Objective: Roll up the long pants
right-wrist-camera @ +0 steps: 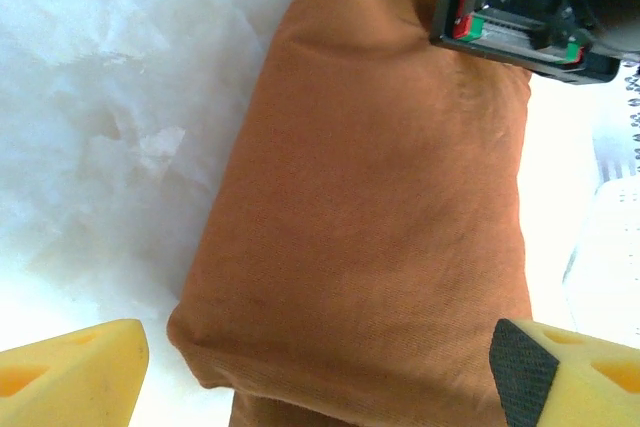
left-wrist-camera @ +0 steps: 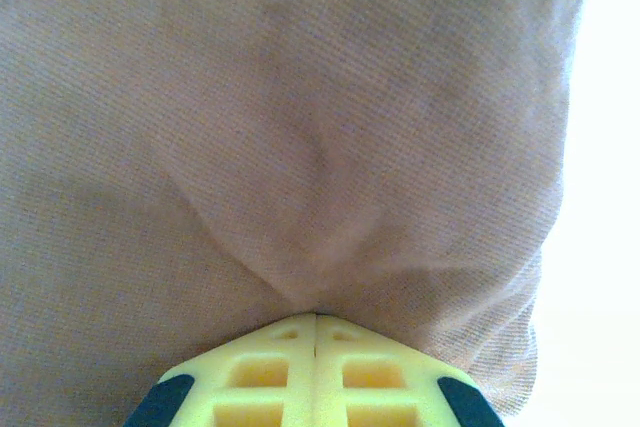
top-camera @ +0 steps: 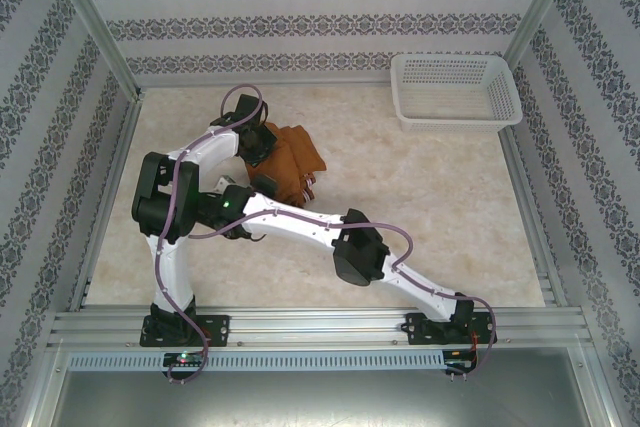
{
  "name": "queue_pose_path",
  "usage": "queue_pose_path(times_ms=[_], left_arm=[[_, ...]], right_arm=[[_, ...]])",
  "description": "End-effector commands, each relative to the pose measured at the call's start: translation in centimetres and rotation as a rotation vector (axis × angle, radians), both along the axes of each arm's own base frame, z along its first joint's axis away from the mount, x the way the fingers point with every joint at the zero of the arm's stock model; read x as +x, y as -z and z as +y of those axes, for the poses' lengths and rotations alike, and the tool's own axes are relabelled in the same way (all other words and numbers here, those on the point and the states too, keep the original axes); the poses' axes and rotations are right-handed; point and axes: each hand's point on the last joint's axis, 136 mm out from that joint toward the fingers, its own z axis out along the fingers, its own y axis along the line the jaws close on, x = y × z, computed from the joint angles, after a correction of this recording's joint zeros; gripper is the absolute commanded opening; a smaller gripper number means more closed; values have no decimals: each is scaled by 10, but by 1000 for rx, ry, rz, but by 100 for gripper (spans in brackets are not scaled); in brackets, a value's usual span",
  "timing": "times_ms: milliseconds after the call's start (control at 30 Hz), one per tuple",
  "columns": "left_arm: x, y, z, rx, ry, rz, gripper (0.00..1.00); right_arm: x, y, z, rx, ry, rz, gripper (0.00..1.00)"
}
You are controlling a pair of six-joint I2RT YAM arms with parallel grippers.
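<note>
The rust-brown pants lie folded over in flat layers on the pale counter, left of centre and well apart from the white mesh basket at the far right. The left tool is clamped together on a pinch of the cloth. The right tool stands wide apart, its yellow fingers on either side of the folded cloth's end.

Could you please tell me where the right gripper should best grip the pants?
Probably across the near end of the pants, from above: they lie folded over in flat layers, the open right gripper straddles that end, and the left gripper pinches the far end.
</note>
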Motion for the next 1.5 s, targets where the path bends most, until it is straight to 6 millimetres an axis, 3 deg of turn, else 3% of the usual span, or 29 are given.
queue_pose_path(times_ms=[0,133,267,667,800,833,867,900,933,1133,1467], left_arm=[[-11,21,8,35,0,66,0],[-11,19,10,46,0,65,0],[-11,20,9,44,1,66,0],[-14,21,10,56,15,75,0],[-14,19,12,69,19,76,0],[-14,19,13,70,19,76,0],[-13,18,14,72,18,76,0],[-13,17,15,72,17,74,0],[-13,16,16,72,17,72,0],[-12,0,21,91,26,54,0],[-8,-30,38,115,24,21,0]], right_arm=[[-3,27,-4,-51,19,29,90],[7,54,-18,-115,50,52,90],[23,65,-24,-155,42,25,89],[101,38,-43,-290,0,-208,86],[118,41,-64,-322,26,-189,69],[121,42,-69,-326,34,-180,60],[123,43,-76,-326,45,-168,44],[124,44,-81,-327,53,-161,18],[126,44,-87,-327,64,-158,0],[119,39,-113,-263,110,-71,0],[78,-3,-115,-23,145,95,0]])
